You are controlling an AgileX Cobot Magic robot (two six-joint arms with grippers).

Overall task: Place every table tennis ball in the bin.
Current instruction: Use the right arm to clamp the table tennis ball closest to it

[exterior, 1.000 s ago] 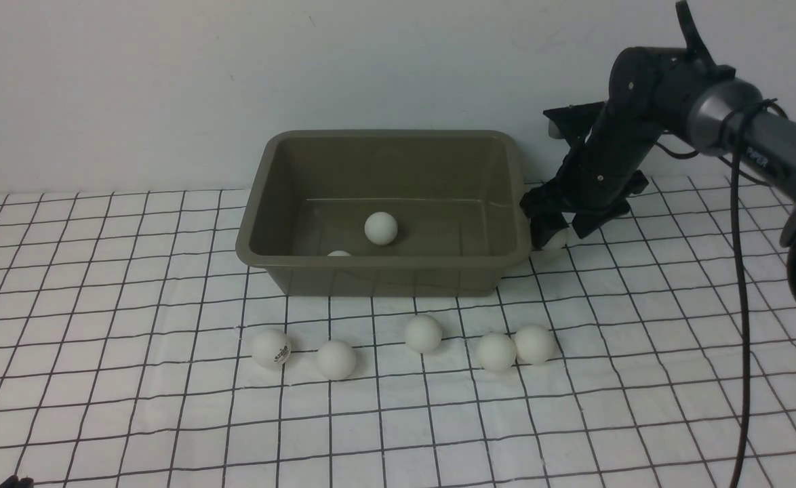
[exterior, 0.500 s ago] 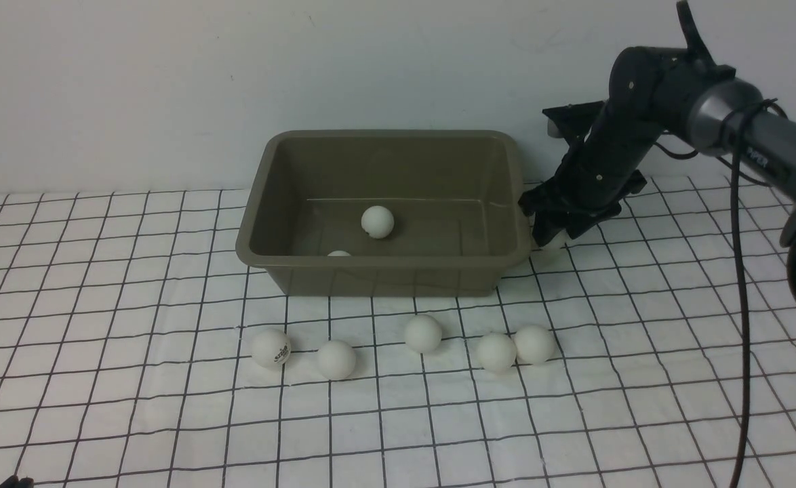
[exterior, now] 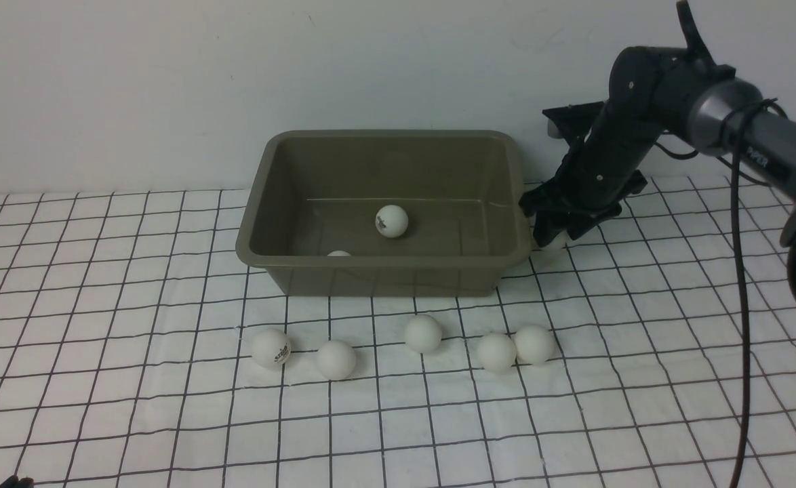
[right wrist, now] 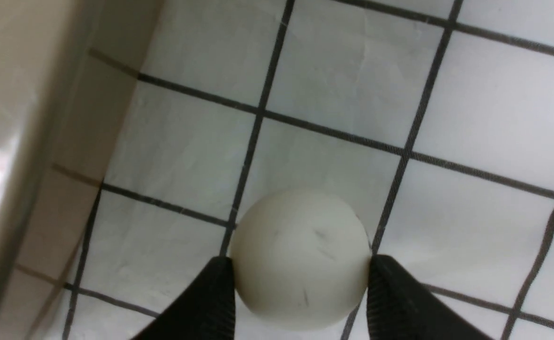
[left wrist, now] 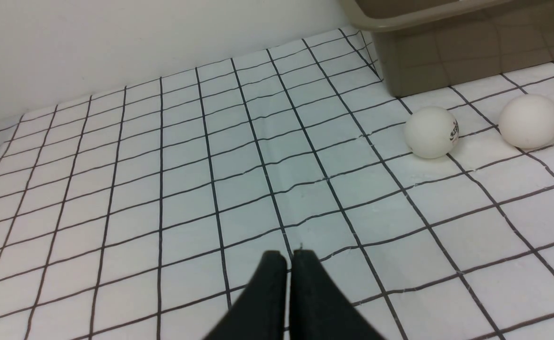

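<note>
The olive-brown bin stands mid-table. Inside it one table tennis ball with a dark logo lies on the floor, and another peeks over the front wall. Several white balls lie in a row in front of the bin, from the logo ball to the rightmost one. My right gripper is low beside the bin's right wall, shut on a ball between its fingers. My left gripper is shut and empty above the cloth, with two balls ahead of it.
A white checked cloth covers the table, and a pale wall stands behind it. The bin's outer wall is close beside the held ball. A black cable hangs from the right arm.
The logo ball inside the bin has rolled slightly back and to the right. My right gripper has closed around its ball.
</note>
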